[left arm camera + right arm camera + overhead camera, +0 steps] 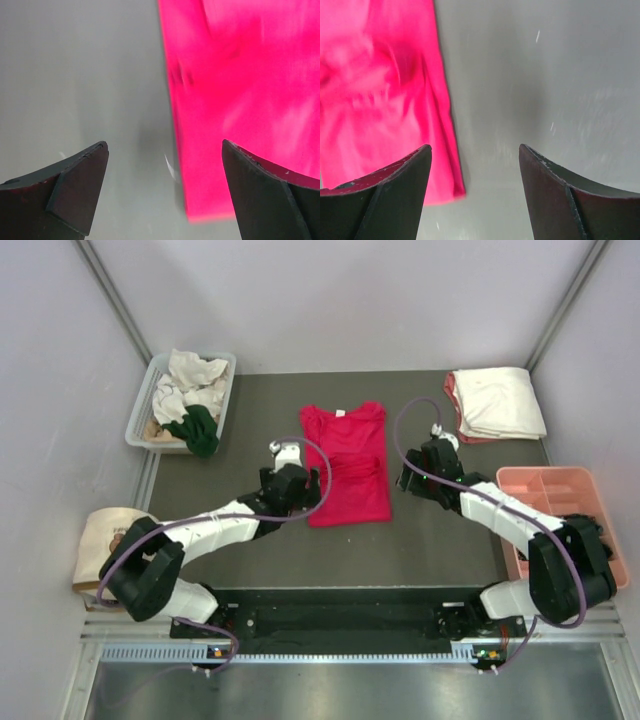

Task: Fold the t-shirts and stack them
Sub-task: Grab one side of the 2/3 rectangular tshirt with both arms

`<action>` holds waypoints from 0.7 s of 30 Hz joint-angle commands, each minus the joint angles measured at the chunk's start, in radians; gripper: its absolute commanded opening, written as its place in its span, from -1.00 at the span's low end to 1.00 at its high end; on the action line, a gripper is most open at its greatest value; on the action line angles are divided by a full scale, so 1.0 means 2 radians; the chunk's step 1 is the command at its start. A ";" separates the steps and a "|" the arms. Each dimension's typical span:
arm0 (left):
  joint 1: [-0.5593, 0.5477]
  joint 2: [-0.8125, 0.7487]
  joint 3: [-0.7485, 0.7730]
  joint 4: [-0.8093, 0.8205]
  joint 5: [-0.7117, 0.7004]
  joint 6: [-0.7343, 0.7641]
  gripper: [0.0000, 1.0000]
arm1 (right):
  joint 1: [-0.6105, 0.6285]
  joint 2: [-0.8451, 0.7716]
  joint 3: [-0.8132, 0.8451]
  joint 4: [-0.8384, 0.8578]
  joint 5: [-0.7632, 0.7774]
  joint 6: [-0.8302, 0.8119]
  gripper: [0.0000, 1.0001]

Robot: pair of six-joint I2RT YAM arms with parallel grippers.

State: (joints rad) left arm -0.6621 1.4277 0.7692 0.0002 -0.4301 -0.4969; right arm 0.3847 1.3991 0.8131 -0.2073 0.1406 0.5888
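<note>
A crimson-red t-shirt (346, 465) lies flat mid-table as a narrow strip, its neck label toward the far side. My left gripper (297, 480) hovers at its left edge, open and holding nothing. The left wrist view shows that gripper (165, 145) over bare table, with the red cloth (240, 100) and one corner to the right. My right gripper (413, 476) is open beside the shirt's right edge. In the right wrist view this gripper (475, 147) is empty, and the red shirt (375, 100) lies to its left. Folded cream-white and salmon-pink t-shirts (497, 402) are stacked at the back right.
A grey basket (140, 405) at the back left holds crumpled cream-white, tan and dark green shirts (198, 430). A pink compartment tray (560, 502) sits at the right edge. A beige round bag (104, 540) lies off the table's left side.
</note>
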 commanded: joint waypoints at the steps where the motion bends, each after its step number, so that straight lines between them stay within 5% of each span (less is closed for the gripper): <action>1: -0.049 -0.040 -0.052 -0.016 -0.013 -0.068 0.98 | 0.021 -0.061 -0.056 0.017 -0.028 0.018 0.41; 8: -0.079 -0.043 -0.105 -0.004 -0.021 -0.110 0.98 | 0.046 -0.080 -0.125 0.060 -0.058 0.048 0.40; 21: -0.089 0.002 -0.102 0.050 -0.005 -0.113 0.95 | 0.058 0.001 -0.142 0.159 -0.113 0.066 0.38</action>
State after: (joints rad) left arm -0.8307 1.4048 0.5587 0.0208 -0.4488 -0.7090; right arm 0.4889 1.3525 0.5228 0.0570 -0.0547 0.7113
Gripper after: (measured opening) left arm 0.985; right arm 0.692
